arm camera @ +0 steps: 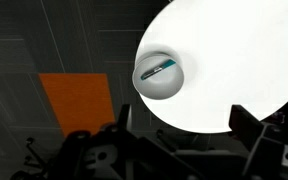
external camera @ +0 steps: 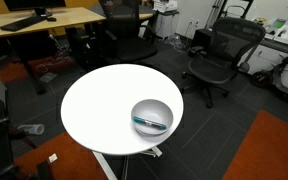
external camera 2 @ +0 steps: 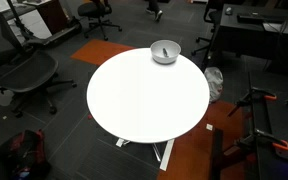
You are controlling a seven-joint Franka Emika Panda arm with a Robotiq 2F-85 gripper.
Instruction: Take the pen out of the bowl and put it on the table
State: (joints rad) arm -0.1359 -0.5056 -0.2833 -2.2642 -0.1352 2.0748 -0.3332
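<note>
The teal-and-dark pen lies inside the light-grey bowl, which stands near the edge of the round white table. In both exterior views the bowl sits at the table's rim; the pen lies across it. My gripper shows only in the wrist view. It is open and empty, its dark fingers wide apart, high above the table's edge and well away from the bowl. The arm is out of both exterior views.
Black office chairs stand around the table. A rectangular wooden desk is at the back. An orange floor patch lies beside the table. A white pedestal base is under the table.
</note>
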